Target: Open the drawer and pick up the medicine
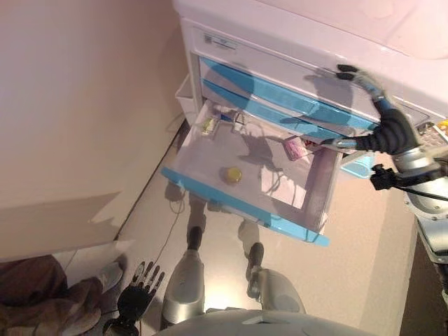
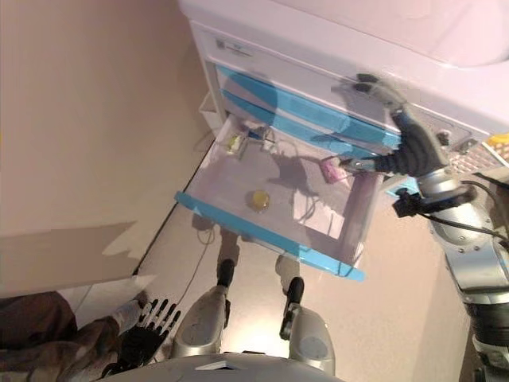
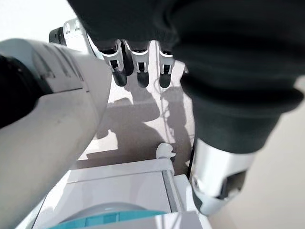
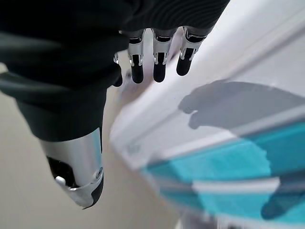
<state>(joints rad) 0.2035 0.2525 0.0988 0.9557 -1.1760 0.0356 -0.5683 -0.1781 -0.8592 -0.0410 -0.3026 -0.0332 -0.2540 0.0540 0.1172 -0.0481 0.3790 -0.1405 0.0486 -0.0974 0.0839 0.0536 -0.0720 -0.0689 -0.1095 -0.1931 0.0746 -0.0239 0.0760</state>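
Already the first step looks finished — the drawer (image 1: 210,183) stands pulled well out of the cabinet (image 1: 280,42), its blue front edge toward the robot, and what remains is the picking up. Inside it several small things lie apart: a round yellowish item (image 1: 232,174) near the middle of the drawer floor, a pink packet (image 1: 296,148) toward the back right corner, and a small pale-yellow item (image 1: 208,126) at the back left corner. Which of these is the medicine I cannot say for sure; none is in either hand.

The right robot hand (image 1: 392,133) is raised at the cabinet front above the drawer's back right corner, fingers straight and spread, thumb apart, holding nothing — its own wrist view shows only the white and blue cabinet face past the fingertips. The next move, I'd judge, calls for lowering that hand into the drawer and closing on the chosen item, minding the drawer's side wall.

The left robot hand (image 1: 136,287) hangs low beside the body, fingers relaxed, empty.
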